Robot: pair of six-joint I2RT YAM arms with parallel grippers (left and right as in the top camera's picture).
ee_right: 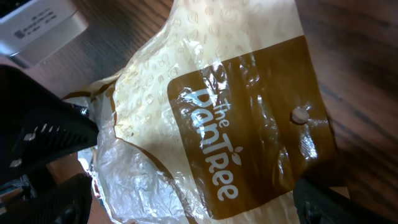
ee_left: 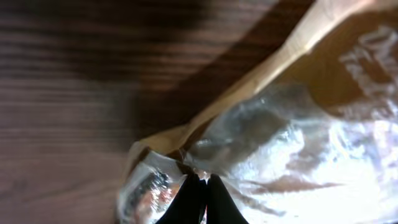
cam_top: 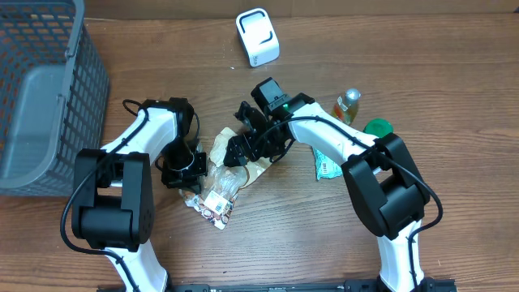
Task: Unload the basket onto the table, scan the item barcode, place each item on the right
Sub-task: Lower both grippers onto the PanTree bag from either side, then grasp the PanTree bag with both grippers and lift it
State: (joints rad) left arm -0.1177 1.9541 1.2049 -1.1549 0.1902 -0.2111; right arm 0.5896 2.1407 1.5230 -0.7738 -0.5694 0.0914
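Note:
The item is a crinkly plastic bag [cam_top: 220, 193], part clear and part brown, with "the PanTree" printed on it [ee_right: 249, 124]. It lies flat on the wooden table. My left gripper [cam_top: 195, 180] is at the bag's left edge. In the left wrist view its black fingers [ee_left: 202, 198] are shut together on a fold of the bag's clear film [ee_left: 292, 143]. My right gripper [cam_top: 247, 146] hovers over the bag's upper part, open wide [ee_right: 199, 211], one finger on each side of the bag and nothing gripped between them. No barcode shows. A white scanner [cam_top: 258, 36] stands at the back.
A grey mesh basket [cam_top: 40, 89] fills the left side. A small bottle [cam_top: 347, 105], a green lid [cam_top: 377, 127] and a green packet [cam_top: 326, 166] lie right of the bag. The white scanner [ee_right: 37, 25] also shows in the right wrist view.

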